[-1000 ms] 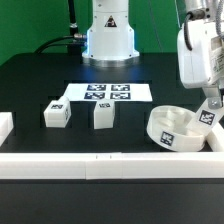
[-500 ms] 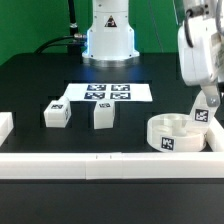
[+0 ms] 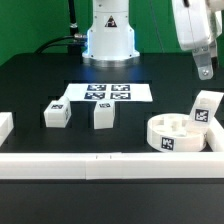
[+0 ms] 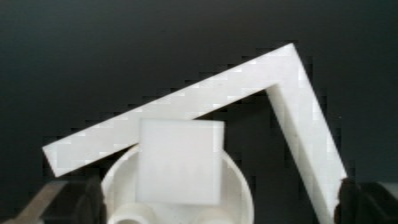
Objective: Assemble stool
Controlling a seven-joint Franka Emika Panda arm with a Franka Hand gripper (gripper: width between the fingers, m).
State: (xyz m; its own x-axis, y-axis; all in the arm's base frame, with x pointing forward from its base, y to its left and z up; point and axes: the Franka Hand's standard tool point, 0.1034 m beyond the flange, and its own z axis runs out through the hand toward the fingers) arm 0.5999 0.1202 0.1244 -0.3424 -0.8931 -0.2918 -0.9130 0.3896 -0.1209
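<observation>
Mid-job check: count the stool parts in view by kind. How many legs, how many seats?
Legs: 3 (left leg and middle leg loose, third leg upright on the seat)
Seat: 1
Total: 4

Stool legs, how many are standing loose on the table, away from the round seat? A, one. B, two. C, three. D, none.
B: in the exterior view two legs stand on the table, apart from the seat and to the exterior view's left of it, while the third leg stands upright on the seat.
</observation>
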